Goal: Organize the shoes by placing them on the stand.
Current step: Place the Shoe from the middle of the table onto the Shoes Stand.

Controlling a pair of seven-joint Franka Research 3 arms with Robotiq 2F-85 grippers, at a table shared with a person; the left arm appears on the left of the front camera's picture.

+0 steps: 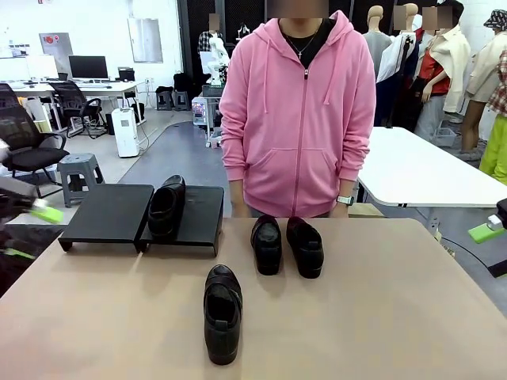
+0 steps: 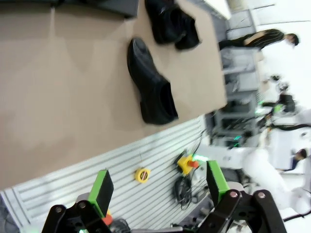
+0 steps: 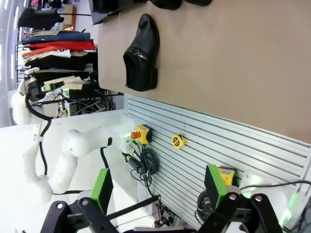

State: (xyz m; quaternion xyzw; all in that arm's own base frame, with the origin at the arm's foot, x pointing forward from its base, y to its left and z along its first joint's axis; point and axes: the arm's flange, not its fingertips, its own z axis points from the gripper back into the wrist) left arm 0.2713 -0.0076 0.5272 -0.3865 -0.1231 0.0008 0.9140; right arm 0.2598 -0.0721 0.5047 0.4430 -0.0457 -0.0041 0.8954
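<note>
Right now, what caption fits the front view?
One shoe rests on the stand; three shoes lie on the table before a person.

Black, green-padded left gripper (image 2: 159, 187) and right gripper (image 3: 158, 188); a person (image 1: 297, 182) in pink.
Each gripper had black hinged linkage fingers with round grey pivot pins at the knuckles and flat, bright-green rectangular pads (image 2: 102, 191) at the tips. The left arm (image 3: 82, 143), seen from the right wrist, was glossy white with rounded joint housings, and a thin black cable (image 3: 34, 114) looped along it. The person at the far side wore a pink zip-front hooded sweatshirt (image 1: 269, 103) with long sleeves and a front pouch pocket. Under it was a black top (image 1: 317, 36), with a thin chain necklace (image 1: 298, 46) and a pale-banded wristwatch (image 1: 344, 200).
</note>
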